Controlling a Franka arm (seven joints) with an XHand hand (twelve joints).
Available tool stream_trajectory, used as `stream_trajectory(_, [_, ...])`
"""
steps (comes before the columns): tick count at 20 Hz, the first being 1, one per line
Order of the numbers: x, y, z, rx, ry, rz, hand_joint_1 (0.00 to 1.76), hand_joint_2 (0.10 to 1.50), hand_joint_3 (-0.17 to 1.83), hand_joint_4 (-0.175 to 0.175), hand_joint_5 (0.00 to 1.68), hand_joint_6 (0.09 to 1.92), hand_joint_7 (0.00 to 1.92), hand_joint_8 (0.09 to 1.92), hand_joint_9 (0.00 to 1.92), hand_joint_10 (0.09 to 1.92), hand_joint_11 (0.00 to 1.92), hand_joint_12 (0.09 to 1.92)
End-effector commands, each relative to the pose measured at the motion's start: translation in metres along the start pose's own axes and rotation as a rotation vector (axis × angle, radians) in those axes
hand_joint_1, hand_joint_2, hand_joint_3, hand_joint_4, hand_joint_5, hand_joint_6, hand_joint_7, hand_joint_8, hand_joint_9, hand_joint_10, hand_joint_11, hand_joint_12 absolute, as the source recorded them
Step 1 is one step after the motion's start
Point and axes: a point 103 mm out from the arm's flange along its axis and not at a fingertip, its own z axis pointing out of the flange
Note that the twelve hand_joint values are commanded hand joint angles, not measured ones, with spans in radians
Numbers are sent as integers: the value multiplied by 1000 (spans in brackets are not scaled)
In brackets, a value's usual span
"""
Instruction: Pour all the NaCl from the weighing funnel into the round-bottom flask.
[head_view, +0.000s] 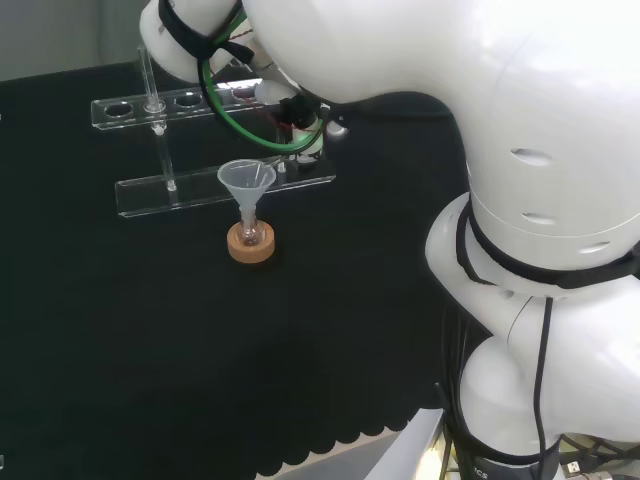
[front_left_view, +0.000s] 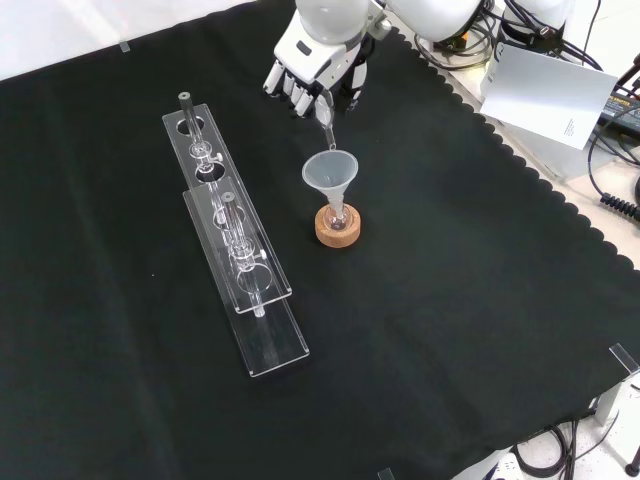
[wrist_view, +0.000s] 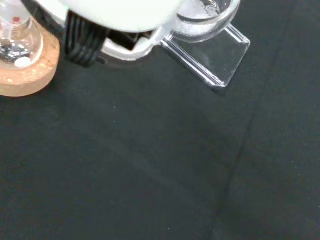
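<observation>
Cork ring (front_left_view: 338, 228) bears round-bottom flask (front_left_view: 337, 213), funnel (front_left_view: 330, 172) atop; robot hand (front_left_view: 312, 72) grips tilted weighing funnel (front_left_view: 326, 120).

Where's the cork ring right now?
In the front view the cork ring sits near the cloth's middle, under the flask and funnel, right of the clear racks, below the hand.

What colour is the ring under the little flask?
The cork ring is light brown, a tan cork colour. It shows best in the front view.

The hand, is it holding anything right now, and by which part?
Yes. The hand holds the weighing funnel, its fingers curled round the upper end, with the spout tilted down over the plastic funnel standing in the round-bottom flask.
</observation>
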Motion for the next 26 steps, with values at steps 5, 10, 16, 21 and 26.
stream_trajectory(5, [12,1,-8,-6,-22,-30,1291,731,586,-175,1163,818,1208,786,1220,417,659,1153])
stream_trajectory(10, [5,1,-5,-6,-38,-15,1291,731,585,-175,1163,818,1208,786,1221,416,660,1152])
stream_trajectory(16, [19,3,-14,4,-140,-14,1291,732,584,-175,1163,818,1208,786,1221,414,661,1151])
stream_trajectory(21, [25,3,-18,9,-144,-2,1290,732,583,-175,1162,817,1207,786,1222,414,662,1150])
stream_trajectory(26, [23,2,-23,12,-173,0,1290,733,582,-175,1162,817,1207,786,1222,413,664,1150])
